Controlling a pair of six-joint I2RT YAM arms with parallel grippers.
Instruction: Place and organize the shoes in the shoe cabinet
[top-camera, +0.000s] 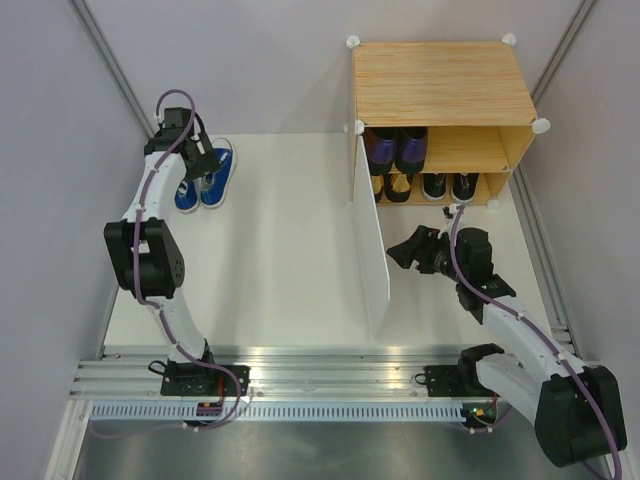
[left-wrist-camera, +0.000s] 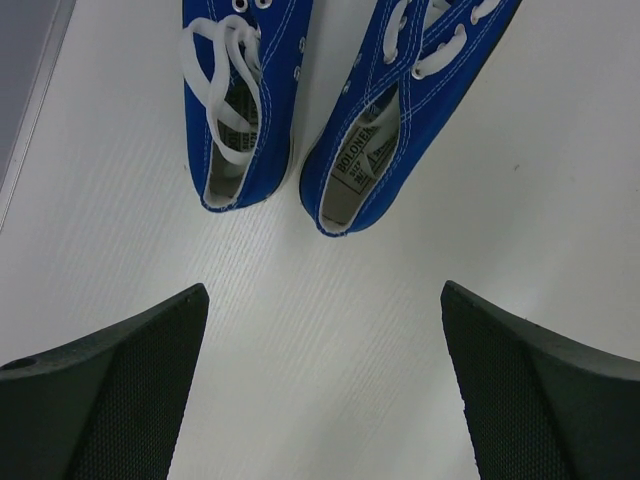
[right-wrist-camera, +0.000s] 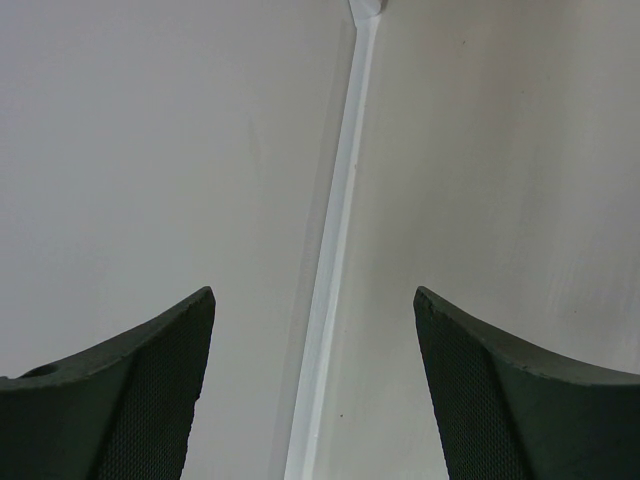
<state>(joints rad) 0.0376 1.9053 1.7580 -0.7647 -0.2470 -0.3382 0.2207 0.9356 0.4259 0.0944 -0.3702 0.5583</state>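
Two blue sneakers (top-camera: 207, 180) with white laces lie side by side at the far left of the table; the left wrist view shows their heels (left-wrist-camera: 352, 172). My left gripper (top-camera: 198, 158) hovers open just above them, heel side, nothing between its fingers (left-wrist-camera: 130, 390). The wood-grain shoe cabinet (top-camera: 440, 85) stands at the back right, its white door (top-camera: 372, 240) swung open toward me. Dark purple shoes (top-camera: 398, 150) sit on the upper shelf, black shoes (top-camera: 450, 187) and a gold-tinted pair (top-camera: 394, 188) on the lower. My right gripper (top-camera: 393, 254) is open, facing the door's edge (right-wrist-camera: 335, 250).
Grey walls enclose the table on the left, back and right. The open door splits the table's middle from the strip in front of the cabinet where my right arm (top-camera: 500, 310) stands. A metal rail (top-camera: 320, 375) runs along the near edge.
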